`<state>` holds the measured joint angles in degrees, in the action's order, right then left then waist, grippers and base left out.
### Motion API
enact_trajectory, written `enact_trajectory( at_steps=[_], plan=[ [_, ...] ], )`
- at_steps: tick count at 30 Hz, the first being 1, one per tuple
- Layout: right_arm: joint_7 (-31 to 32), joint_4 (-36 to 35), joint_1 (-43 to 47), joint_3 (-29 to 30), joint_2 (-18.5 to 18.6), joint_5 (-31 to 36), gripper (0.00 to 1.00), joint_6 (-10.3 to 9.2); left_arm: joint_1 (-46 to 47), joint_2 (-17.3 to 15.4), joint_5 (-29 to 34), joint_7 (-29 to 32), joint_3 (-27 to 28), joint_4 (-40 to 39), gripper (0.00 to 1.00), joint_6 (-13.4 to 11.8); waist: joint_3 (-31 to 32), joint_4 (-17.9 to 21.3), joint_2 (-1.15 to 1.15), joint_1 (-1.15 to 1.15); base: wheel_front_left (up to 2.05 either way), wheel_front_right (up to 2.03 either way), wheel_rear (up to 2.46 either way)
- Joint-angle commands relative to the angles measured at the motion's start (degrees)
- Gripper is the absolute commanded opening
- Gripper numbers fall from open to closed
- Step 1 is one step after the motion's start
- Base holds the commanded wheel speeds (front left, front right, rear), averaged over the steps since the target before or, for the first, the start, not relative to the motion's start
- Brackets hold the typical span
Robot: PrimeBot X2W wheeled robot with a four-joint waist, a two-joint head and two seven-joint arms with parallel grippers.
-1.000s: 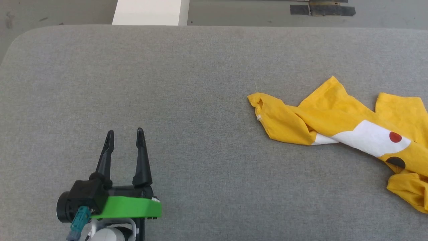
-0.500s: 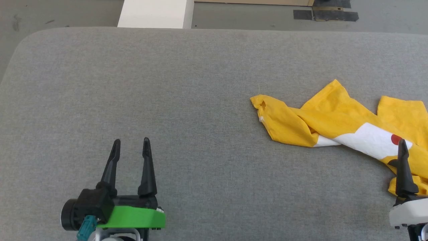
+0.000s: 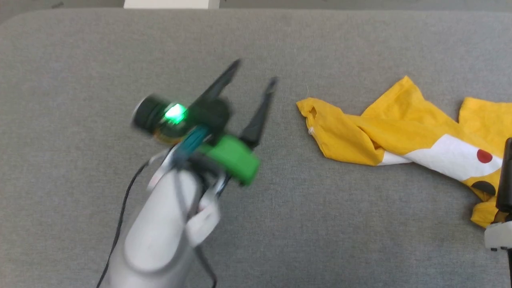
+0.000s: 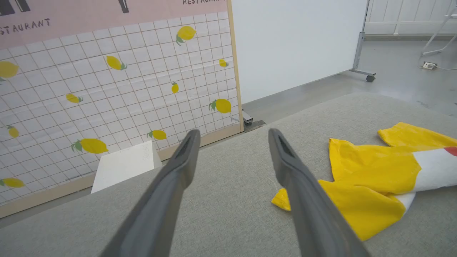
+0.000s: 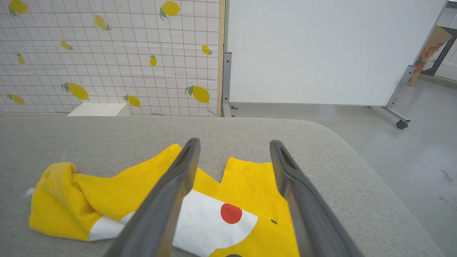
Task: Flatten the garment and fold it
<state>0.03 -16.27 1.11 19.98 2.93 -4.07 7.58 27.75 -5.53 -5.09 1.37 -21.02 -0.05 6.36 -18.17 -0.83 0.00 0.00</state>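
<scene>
Garment [image 3: 400, 128] lying crumpled just ahead-right of left claw [image 3: 256, 72], beneath right claw [image 5: 234, 142]; both hanging spread, empty. Advising: pinching opposite edges low, pulling apart gently, avoiding bunching.

The counter [image 3: 320, 240] is grey cloth. A yellow shirt [image 3: 400, 126] lies crumpled on its right side.

Garment [image 3: 400, 128] right of left hand [image 3: 255, 72]
</scene>
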Motion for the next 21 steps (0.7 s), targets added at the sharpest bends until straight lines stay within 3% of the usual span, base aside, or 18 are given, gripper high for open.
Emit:
enact_trajectory(
  at_steps=[1,7,15,20,21],
  plan=[
    [0.1,-0.6,-1.3,-0.1,0.0,0.0,1.0,-0.09,3.8,-0.1,-0.7,2.2,-2.1,2.2,1.0,0.6,-2.9,0.7,0.0,0.0,0.0,0.0,0.0],
    [0.9,-1.7,-3.0,-0.9,0.0,-0.5,1.0,-0.09,14.4,-1.2,-6.2,8.9,-13.9,10.6,1.0,1.1,-6.7,2.9,0.0,0.0,0.0,0.0,0.0],
    [1.0,-0.8,-3.6,-1.6,0.0,-1.5,1.0,-0.09,18.3,-3.4,-15.0,13.4,-26.0,20.0,1.0,1.1,-9.5,5.6,0.0,0.0,0.0,0.0,0.0],
    [0.7,-0.3,-4.0,-1.8,0.0,-1.8,1.0,-0.09,19.7,-5.0,-14.7,13.8,-30.7,25.3,1.0,1.1,-10.2,6.3,0.0,0.0,0.0,0.0,0.0],
    [0.8,-0.2,-4.2,-1.9,0.0,-1.8,1.0,-0.09,20.0,-5.1,-14.5,13.3,-31.4,26.4,0.67,1.1,-10.2,6.3,0.0,0.0,0.0,0.0,0.0]
  ],
)
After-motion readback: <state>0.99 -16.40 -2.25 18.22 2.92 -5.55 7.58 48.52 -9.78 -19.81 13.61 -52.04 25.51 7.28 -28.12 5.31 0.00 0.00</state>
